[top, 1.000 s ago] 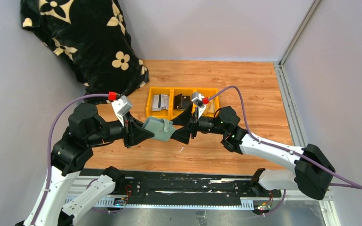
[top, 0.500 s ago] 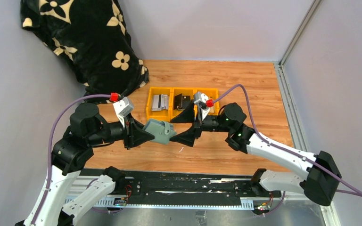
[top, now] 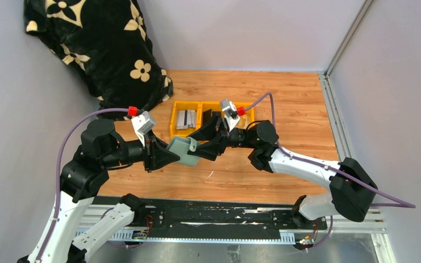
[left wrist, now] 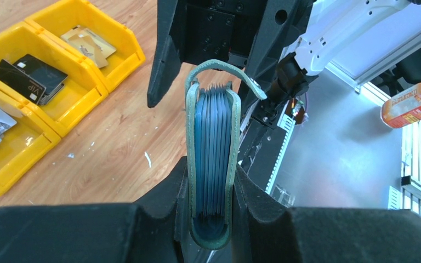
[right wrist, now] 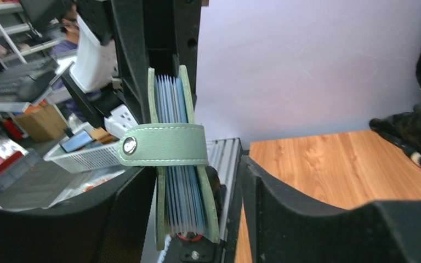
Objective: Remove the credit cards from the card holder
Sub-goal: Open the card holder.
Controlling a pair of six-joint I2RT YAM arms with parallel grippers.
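Note:
The grey-green card holder [top: 182,150] hangs in the air above the wooden table, with my left gripper [top: 174,153] shut on its folded spine. In the left wrist view the card holder [left wrist: 211,142] stands edge-on between my pads, packed with thin blue-grey leaves; I cannot tell credit cards from pockets. Its closing tab [right wrist: 161,145] is unsnapped and lies across the open edge. My right gripper [right wrist: 194,181] is open and straddles the holder's free end: the left finger [right wrist: 126,208] sits against its side, while the right finger [right wrist: 274,203] stands off with a gap. From above, the right gripper [top: 202,146] meets the holder nose to nose.
A row of yellow bins [top: 186,104] behind the grippers holds loose cards, among them a black card [left wrist: 30,76] and a tan one [left wrist: 87,46]. A black flowered blanket [top: 98,49] fills the back left corner. An orange bottle [left wrist: 414,104] lies off the table.
My right gripper has risen at the holder's free end, and its jaws have narrowed. The left gripper and the holder have stayed put.

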